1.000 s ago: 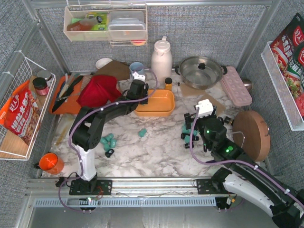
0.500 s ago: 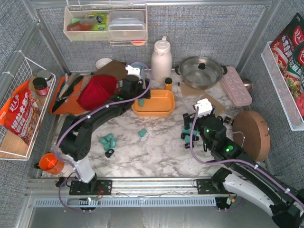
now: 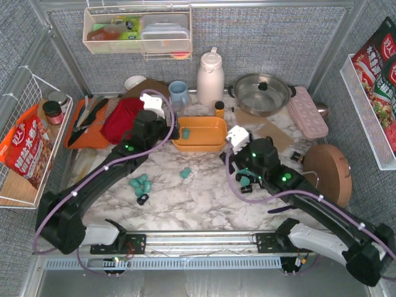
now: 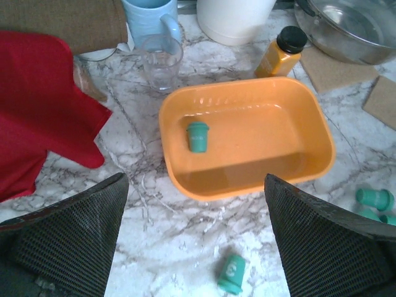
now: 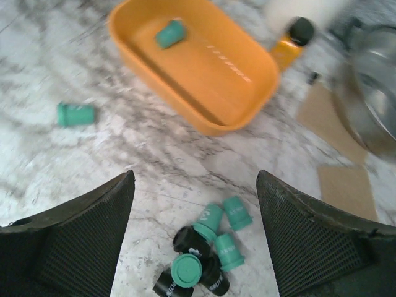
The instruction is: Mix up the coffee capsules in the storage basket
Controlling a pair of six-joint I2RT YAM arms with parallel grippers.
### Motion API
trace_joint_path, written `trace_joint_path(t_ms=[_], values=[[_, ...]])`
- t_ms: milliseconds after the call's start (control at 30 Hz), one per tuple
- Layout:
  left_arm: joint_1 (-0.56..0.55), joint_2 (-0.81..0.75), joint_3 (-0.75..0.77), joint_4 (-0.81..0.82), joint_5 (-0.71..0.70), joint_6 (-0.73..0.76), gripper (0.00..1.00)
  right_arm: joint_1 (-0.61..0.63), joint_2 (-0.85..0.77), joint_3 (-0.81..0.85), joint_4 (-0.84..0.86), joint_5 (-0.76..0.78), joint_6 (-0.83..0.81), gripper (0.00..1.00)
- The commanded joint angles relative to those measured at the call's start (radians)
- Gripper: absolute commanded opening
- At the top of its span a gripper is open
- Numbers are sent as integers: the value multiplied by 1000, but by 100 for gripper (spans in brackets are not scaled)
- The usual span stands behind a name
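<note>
Sitting just ahead of the left gripper (image 3: 172, 132) is the basket (image 4: 266, 139), its long side running across the fingers. That gripper is spread wide and empty. The right gripper (image 5: 195, 179) is also wide with nothing in it, and the basket lies further ahead of it. A pile of teal and black capsules (image 5: 204, 260) sits right under it, between its fingers, so the right arm is nearer but likely picks the loose teal capsule in front of the basket next. One teal capsule (image 4: 198, 136) lies on its side in the basket's left end. A loose capsule (image 4: 231, 273) lies just short of the left gripper.

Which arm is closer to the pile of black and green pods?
Right. The right end effector hangs over the capsule pile; the left end effector is away by the orange plastic basket.
</note>
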Motion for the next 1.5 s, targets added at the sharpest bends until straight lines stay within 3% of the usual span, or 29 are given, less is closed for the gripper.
trace_joint_path(t_ms=[0, 133, 367, 500, 700, 1067, 1467], values=[[-1, -100, -28, -145, 44, -18, 99, 7, 136, 85, -138, -352, -218, 84], [0, -238, -78, -223, 5, -3, 99, 57, 298, 178, -274, -549, -465, 84], [0, -482, -151, -306, -114, 14, 99, 99, 645, 451, -406, -598, -638, 83], [0, -574, -184, -329, -133, 51, 99, 101, 832, 632, -529, -589, -749, 74], [0, -697, -273, -271, -183, 79, 99, 102, 1024, 827, -641, -569, -835, 70], [1, -788, -337, -219, -256, 93, 99, 124, 1233, 1045, -836, -560, -971, 66], [2, -810, -349, -210, -303, 93, 99, 146, 1301, 1071, -849, -522, -1000, 55]])
